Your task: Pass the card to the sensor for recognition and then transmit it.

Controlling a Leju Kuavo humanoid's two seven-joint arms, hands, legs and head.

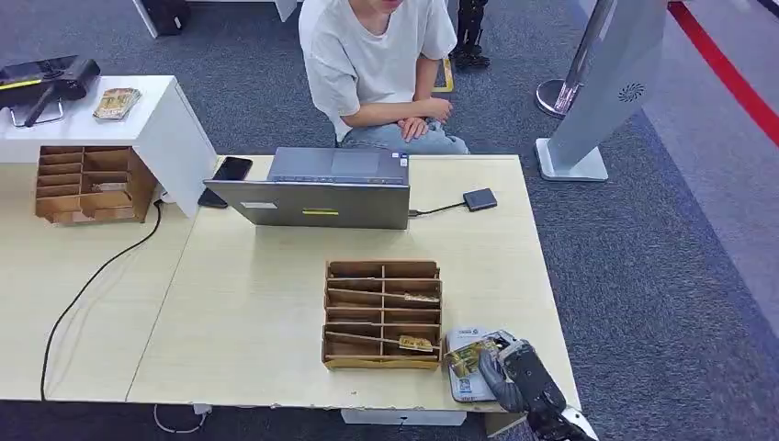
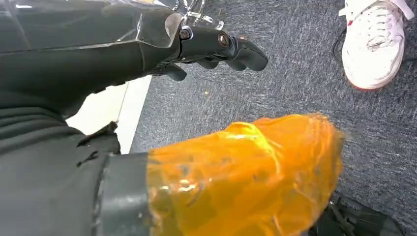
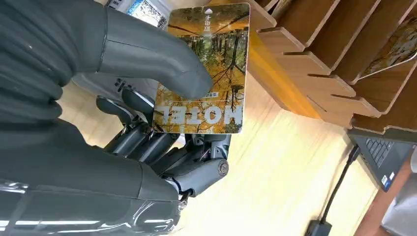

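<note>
beside the wooden rack (image 1: 382, 314), right hand (image 1: 514, 372) fingers (image 3: 147, 142) grasp the card (image 3: 206, 69); left hand (image 2: 216, 46) wide open, empty.

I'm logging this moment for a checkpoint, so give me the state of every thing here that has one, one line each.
card: held by the right hand, over the table near the sorter.
right hand: thumb presses the card against the fingers.
left hand: wide open, holds nothing, over the carpet.
laptop: open, cable plugged in.
card sorter: upright, cards in some slots.
phone: screen dark.
</note>
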